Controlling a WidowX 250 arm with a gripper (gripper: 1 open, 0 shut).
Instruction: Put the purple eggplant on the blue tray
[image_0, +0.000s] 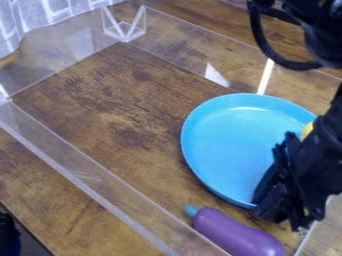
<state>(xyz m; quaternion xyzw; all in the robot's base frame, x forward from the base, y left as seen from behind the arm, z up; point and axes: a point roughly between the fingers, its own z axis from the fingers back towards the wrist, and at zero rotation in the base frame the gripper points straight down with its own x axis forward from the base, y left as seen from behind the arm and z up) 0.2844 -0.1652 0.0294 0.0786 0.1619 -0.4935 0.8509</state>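
The purple eggplant (241, 236) lies on the wooden table at the bottom edge of the view, its teal stem cap pointing left, just outside the blue tray's rim. The blue tray (238, 140) sits right of centre. My gripper (294, 190) is a dark mass hanging over the tray's lower right rim, just above and right of the eggplant. Its fingers blur into the black body, so I cannot make out how they stand or whether they touch the eggplant.
A bit of a yellow lemon (310, 129) peeks out at the tray's right side behind the arm. Clear acrylic walls (67, 160) fence the wooden table on the left and back. A black cable (274, 45) loops at the top right.
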